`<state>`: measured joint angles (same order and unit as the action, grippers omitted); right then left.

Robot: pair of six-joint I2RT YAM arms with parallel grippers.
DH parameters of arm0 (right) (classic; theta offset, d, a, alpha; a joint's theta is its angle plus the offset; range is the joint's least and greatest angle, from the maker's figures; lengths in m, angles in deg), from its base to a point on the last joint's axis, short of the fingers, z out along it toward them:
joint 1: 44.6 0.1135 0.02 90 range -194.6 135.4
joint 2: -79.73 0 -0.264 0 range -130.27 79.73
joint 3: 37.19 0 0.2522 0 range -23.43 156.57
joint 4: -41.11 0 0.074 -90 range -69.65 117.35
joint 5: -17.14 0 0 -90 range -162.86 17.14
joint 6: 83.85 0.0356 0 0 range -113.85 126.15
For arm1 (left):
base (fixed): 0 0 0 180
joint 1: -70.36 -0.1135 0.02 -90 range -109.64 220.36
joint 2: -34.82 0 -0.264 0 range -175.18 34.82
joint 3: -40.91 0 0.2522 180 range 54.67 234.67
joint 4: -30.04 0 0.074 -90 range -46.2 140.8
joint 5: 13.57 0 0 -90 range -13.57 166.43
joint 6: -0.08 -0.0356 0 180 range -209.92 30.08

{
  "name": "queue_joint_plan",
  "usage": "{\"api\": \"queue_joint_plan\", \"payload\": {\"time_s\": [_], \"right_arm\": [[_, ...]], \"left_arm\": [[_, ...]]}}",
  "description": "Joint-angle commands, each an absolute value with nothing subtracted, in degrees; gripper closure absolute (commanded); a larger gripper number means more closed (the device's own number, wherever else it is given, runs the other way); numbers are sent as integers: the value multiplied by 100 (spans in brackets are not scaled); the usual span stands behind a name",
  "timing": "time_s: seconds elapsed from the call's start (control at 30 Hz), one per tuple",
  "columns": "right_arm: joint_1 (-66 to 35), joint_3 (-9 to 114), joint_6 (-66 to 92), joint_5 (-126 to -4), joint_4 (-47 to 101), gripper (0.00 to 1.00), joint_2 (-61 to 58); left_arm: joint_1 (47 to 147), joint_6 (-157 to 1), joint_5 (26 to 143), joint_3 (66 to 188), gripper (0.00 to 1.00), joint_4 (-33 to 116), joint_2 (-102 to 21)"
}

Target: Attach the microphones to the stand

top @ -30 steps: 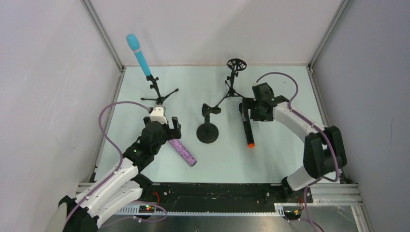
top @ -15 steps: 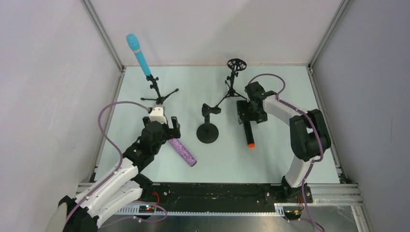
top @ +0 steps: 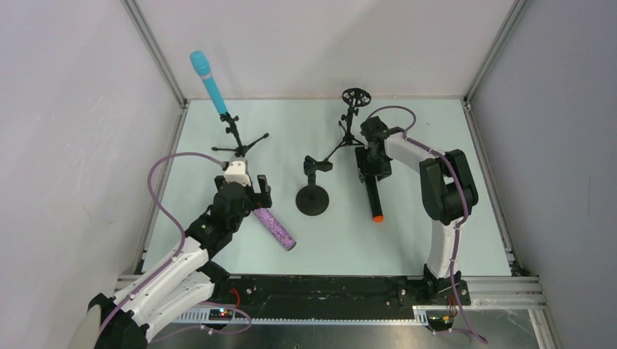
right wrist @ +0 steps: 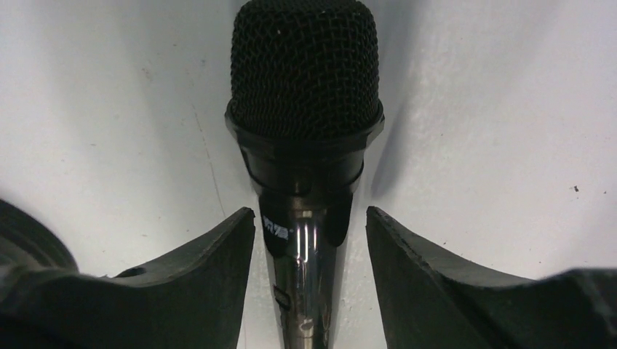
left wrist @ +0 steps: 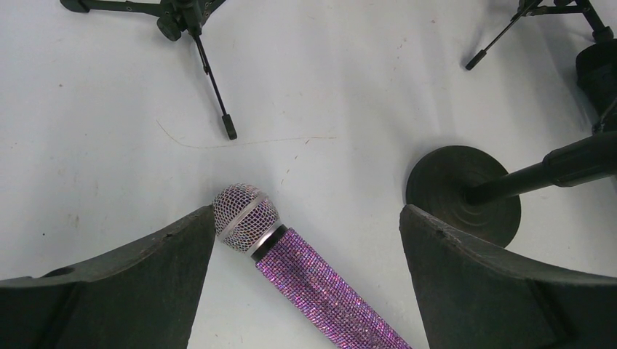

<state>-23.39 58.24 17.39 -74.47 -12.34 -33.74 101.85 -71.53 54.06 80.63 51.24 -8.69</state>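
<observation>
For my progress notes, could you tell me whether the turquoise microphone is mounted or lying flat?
Mounted: the turquoise microphone points up at a tilt, its lower end held in the clip of a tripod stand.

White-and-black arms [top: 182, 260] carry looping purple cables [top: 156, 183].

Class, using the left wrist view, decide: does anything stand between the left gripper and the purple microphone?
Nothing visible does. The purple microphone lies flat on the table between the open fingers of the left gripper, its mesh head close to one finger. The round-base stand sits beside the other finger, not in the gap.
</observation>
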Motion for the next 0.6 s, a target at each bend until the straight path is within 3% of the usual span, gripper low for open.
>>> {"api": "queue_joint_plan", "payload": {"time_s": [0.0,0.27,0.4,0.57], "right_arm": [[-2277,6092,1605,-7719,-1604,39,-3604],[-2042,6087,1624,-7847,-1814,42,-3871],[-2061,6089,1617,-7605,-1827,64,-3980],[-2114,6089,1548,-7487,-1801,79,-3964]], "left_arm": [[10194,-7025,5201,8253,0,4943,-900],[10203,-7038,5211,8301,0,4925,-986],[10199,-7107,5254,8297,0,4925,-958],[10202,-7496,5833,8308,0,4830,-860]]}}
